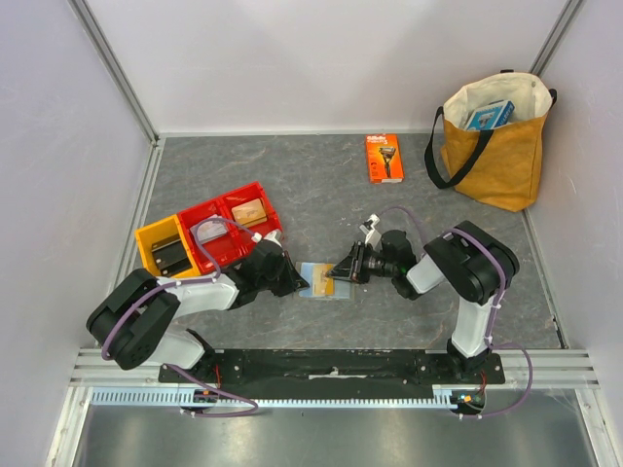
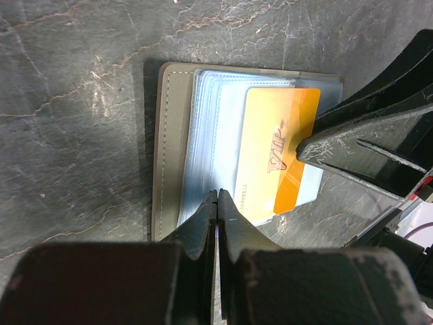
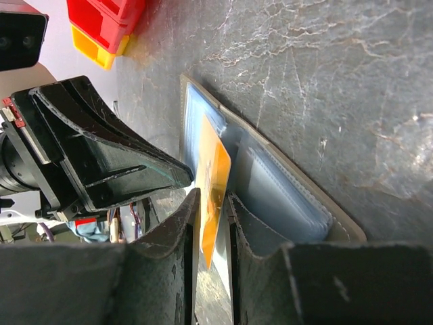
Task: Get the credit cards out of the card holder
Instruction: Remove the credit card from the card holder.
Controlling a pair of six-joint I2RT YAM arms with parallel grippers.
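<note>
You see one card holder lying open on the table, toward the middle of its near edge. One orange card protrudes from it, between the right gripper's part-open fingers. The left gripper, fingers pressed together, bears on the holder's sleeves.

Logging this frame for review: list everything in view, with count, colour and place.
card holder: 1, grey with light blue sleeves, lying open mid-table between the arms
orange card: 1, orange-yellow, partway out of a sleeve
razor package: 1, orange, far middle of the table
red bins: 2, red, side by side at left; one holds a tan item
yellow bin: 1, yellow, left of the red bins; dark item inside
tote bag: 1, mustard with black handles, far right corner
blue box: 1, blue, inside the bag
table: 1, dark grey marbled
left fingers: 2, black, shut, tips on the card holder
right fingers: 2, black, part open around the orange card
</note>
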